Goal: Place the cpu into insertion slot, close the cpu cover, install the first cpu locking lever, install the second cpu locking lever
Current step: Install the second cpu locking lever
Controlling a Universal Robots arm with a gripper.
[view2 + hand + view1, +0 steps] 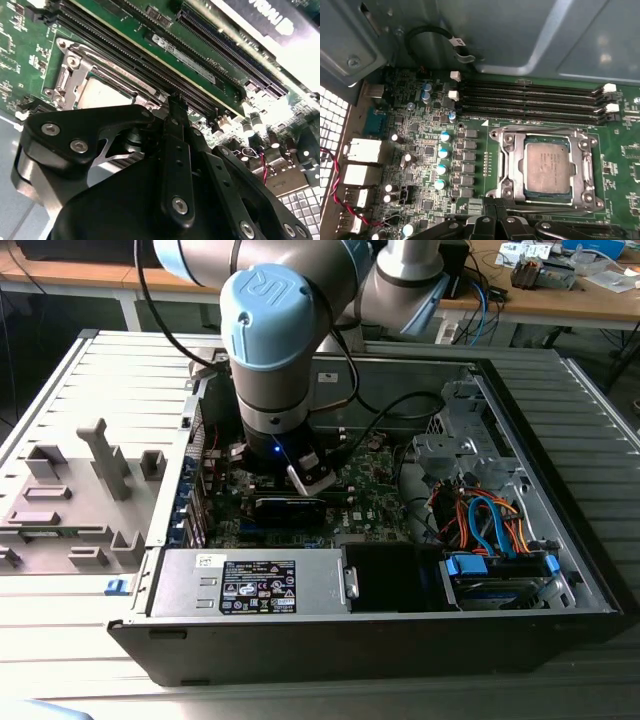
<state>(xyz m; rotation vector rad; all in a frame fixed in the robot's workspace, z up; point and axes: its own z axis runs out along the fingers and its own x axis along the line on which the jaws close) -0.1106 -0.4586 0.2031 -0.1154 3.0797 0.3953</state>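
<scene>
While the black gripper is seen clenched and empty beside the socket, the square silvery-grey cpu is judged seated. The thin silvery metal cpu cover is lowered; both levers seem down

My grey-and-blue jointed arm reaches down into the open black computer case, wrist slightly tilted. My black metal gripper hangs low, its fingers drawn together with nothing between them.

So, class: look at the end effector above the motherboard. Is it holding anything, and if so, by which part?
Nothing is held. The end effector sits at the edge of the cpu cover, which lies closed over the cpu.
</scene>
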